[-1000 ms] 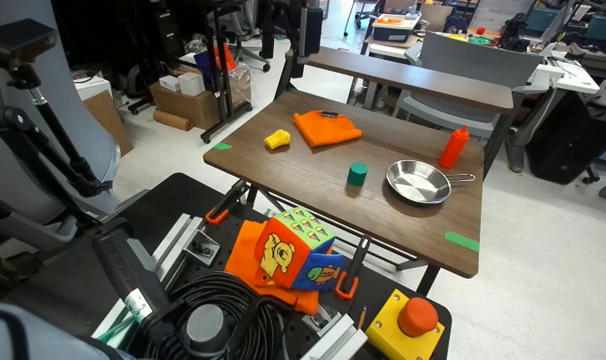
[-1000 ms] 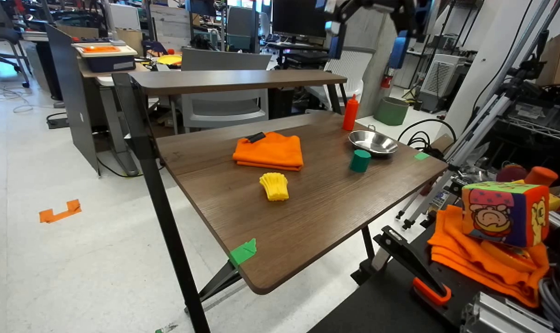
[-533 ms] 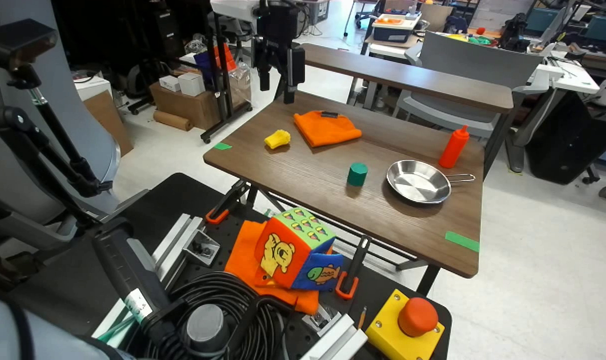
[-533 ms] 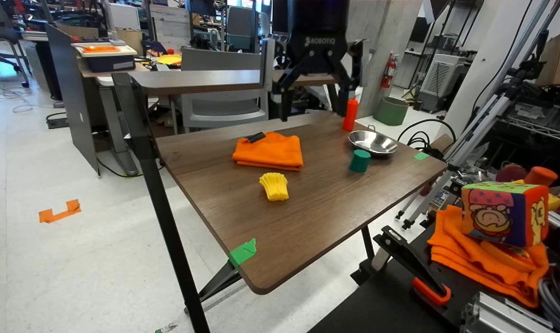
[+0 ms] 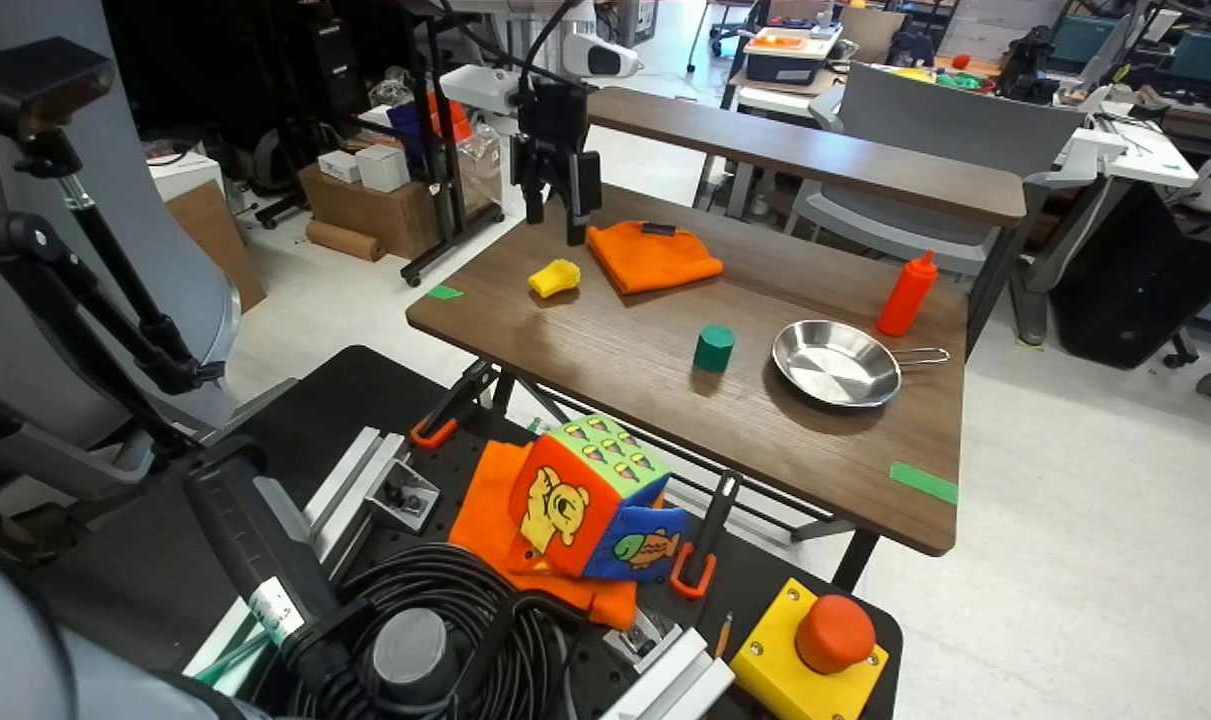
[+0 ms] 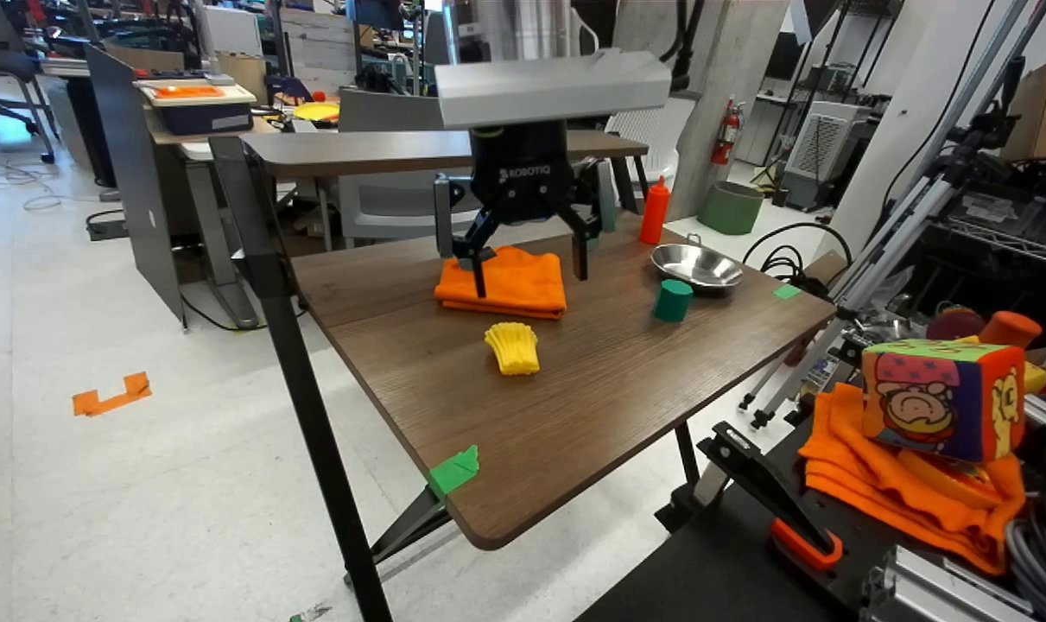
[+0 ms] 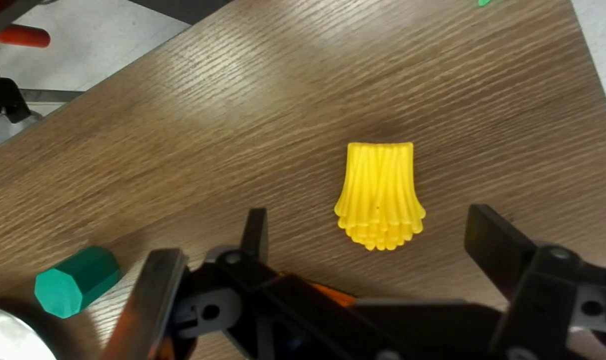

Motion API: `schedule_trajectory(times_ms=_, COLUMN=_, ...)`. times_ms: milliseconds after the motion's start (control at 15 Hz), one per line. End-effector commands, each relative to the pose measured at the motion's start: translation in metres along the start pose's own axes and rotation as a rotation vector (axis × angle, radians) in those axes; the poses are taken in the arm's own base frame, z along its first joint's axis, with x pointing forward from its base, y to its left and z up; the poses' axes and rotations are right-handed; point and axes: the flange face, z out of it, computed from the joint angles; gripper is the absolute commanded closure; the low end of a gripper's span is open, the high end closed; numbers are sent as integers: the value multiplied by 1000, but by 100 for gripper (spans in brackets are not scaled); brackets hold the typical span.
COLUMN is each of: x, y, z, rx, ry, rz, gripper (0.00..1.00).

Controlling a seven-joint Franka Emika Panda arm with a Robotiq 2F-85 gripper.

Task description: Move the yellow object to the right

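The yellow object (image 5: 555,278) is a small ribbed piece, flared at one end, lying on the brown table. It also shows in an exterior view (image 6: 514,349) and in the wrist view (image 7: 380,192). My gripper (image 6: 531,286) is open and empty, pointing down above the table, higher than the yellow object. In the other exterior picture the gripper (image 5: 556,231) shows above the table's far end, near the orange cloth. In the wrist view the gripper (image 7: 367,209) has its fingers (image 7: 498,240) wide apart, one to each side of the yellow object, touching nothing.
A folded orange cloth (image 6: 510,285) lies close to the yellow object. A green block (image 5: 714,349), a metal pan (image 5: 835,365) and a red bottle (image 5: 907,295) stand farther along the table (image 5: 645,330). A raised shelf (image 5: 815,155) runs along one side.
My gripper has come into view from above and moved down toward the yellow object and the orange cloth. It stays open. The yellow object has not moved.
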Motion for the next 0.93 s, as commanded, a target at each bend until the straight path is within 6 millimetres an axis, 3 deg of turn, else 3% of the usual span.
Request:
schedule_trajectory(times_ms=0, x=12, y=-17, z=17, rx=-44, ry=9, rz=21, gripper=0)
schedule_trajectory(times_ms=667, x=11, y=-34, z=73, rx=-151, ry=-45, rz=10, gripper=0)
schedule_trajectory(times_ms=733, x=12, y=-35, z=75, rx=-158, ry=-51, rz=12, gripper=25)
schedule_trajectory(times_ms=800, x=13, y=-36, z=76, rx=-162, ry=-53, rz=15, gripper=26)
schedule_trajectory(times_ms=867, x=14, y=-37, z=75, rx=-164, ry=-54, rz=16, gripper=34)
